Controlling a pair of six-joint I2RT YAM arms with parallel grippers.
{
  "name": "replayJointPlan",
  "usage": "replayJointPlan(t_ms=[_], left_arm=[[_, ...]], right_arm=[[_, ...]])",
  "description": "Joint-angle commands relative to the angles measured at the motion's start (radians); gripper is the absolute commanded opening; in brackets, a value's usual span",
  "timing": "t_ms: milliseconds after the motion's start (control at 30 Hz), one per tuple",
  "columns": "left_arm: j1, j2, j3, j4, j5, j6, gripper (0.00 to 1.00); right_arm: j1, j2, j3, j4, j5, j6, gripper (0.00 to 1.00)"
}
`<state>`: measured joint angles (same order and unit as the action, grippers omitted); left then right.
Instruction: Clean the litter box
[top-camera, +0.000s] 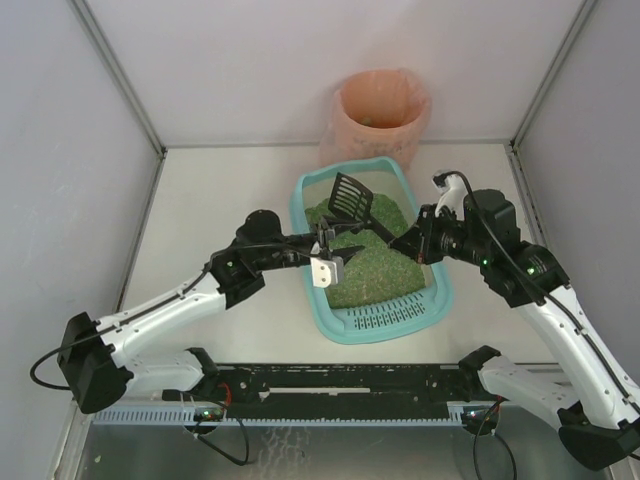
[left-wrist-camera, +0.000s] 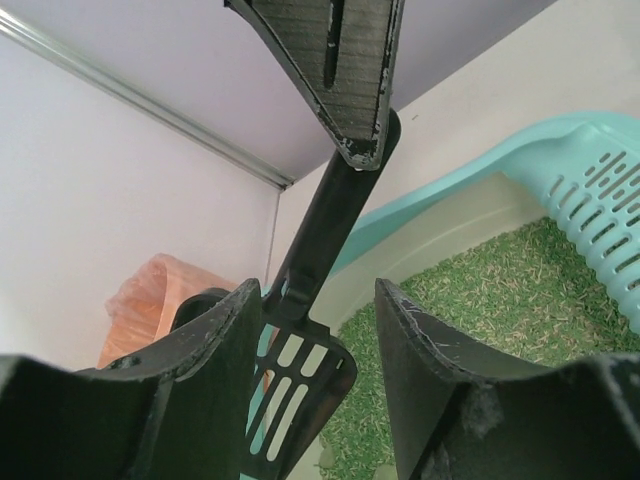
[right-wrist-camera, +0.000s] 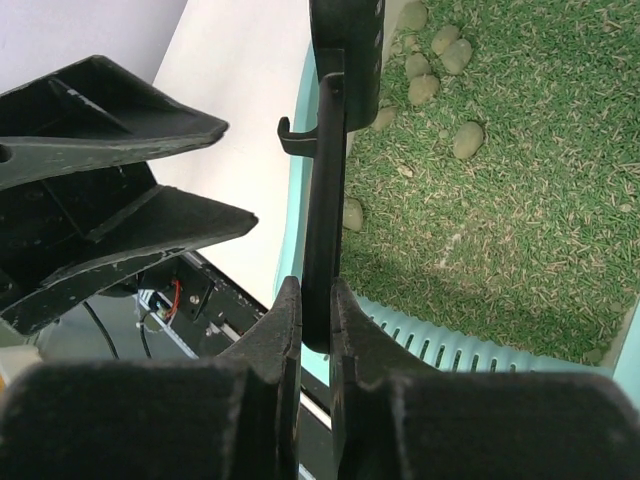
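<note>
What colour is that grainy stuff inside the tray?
The litter is green, with pale lumps; clearest in the right wrist view.

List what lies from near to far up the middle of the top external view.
Black metal mounting rail → light-teal plastic litter box with green litter → round bin lined with a pink bag.

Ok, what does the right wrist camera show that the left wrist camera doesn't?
Only the right wrist view shows most of the pale clumps lying in the litter. Only the left wrist view shows the pink-bagged bin and the slotted head of the scoop. Both show the scoop's handle held by the right gripper, the open left gripper, and the litter box with its green litter.
</note>
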<state>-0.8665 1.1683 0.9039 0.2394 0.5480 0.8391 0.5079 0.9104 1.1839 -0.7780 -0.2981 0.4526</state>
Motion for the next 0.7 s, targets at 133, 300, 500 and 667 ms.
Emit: replayJointPlan(t_ms=[133, 300, 500, 667], left_arm=[[-0.003, 0.046, 0.102, -0.03, 0.006, 0.065, 0.53], [-0.003, 0.059, 0.127, -0.073, -0.002, 0.087, 0.52], [-0.003, 0.069, 0.139, -0.103, -0.019, 0.107, 0.49], [-0.006, 0.076, 0.153, -0.103, -0.014, 0.101, 0.44]], right_arm=[[0.025, -0.03, 0.043, 0.017, -0.014, -0.043, 0.0], [0.032, -0.043, 0.043, 0.002, -0.018, -0.052, 0.0], [0.034, -0.055, 0.075, -0.015, -0.029, -0.067, 0.0], [0.034, -0.05, 0.075, -0.017, -0.048, -0.074, 0.0]])
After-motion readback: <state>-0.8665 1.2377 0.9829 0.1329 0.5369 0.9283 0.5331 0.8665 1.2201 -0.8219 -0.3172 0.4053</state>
